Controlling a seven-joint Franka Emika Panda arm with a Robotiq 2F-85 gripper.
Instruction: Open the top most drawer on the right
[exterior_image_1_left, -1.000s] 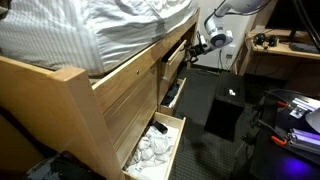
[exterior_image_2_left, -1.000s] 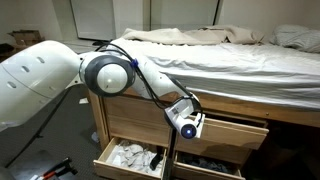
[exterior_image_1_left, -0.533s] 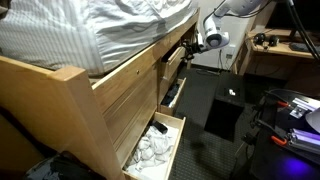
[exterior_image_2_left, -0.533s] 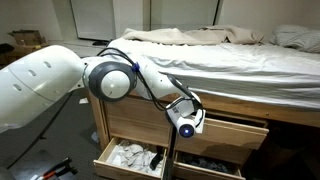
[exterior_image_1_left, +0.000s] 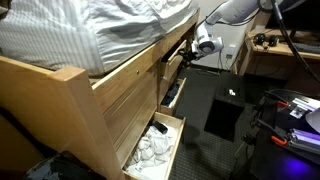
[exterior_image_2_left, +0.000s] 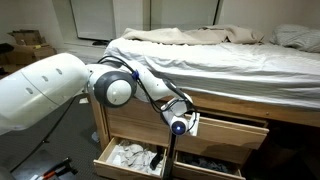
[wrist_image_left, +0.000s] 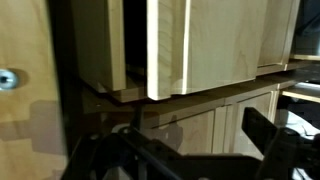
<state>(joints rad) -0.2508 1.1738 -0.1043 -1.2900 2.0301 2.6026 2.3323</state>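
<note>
My gripper (exterior_image_2_left: 187, 113) is tucked under the bed's side rail, right against the end of the top right drawer (exterior_image_2_left: 235, 131) that lies nearest the arm. In the wrist view its 2 dark fingers (wrist_image_left: 268, 142) stand apart at the bottom of the picture, with pale wood filling the space ahead of them. I cannot tell whether either one touches the wood.

The drawer is plain light wood with a flat front. In both exterior views it stands slightly proud of the bed frame (exterior_image_1_left: 60, 95), with a dark gap at its edge (exterior_image_1_left: 172, 60).

Straight below the gripper, a lower drawer (exterior_image_2_left: 112, 163) is pulled well out and holds dark contents. Just beside that, also below the gripper, a 2nd lower drawer (exterior_image_2_left: 215, 160) is out with crumpled white cloth. Above the gripper lies rumpled bedding (exterior_image_2_left: 220, 50).
</note>
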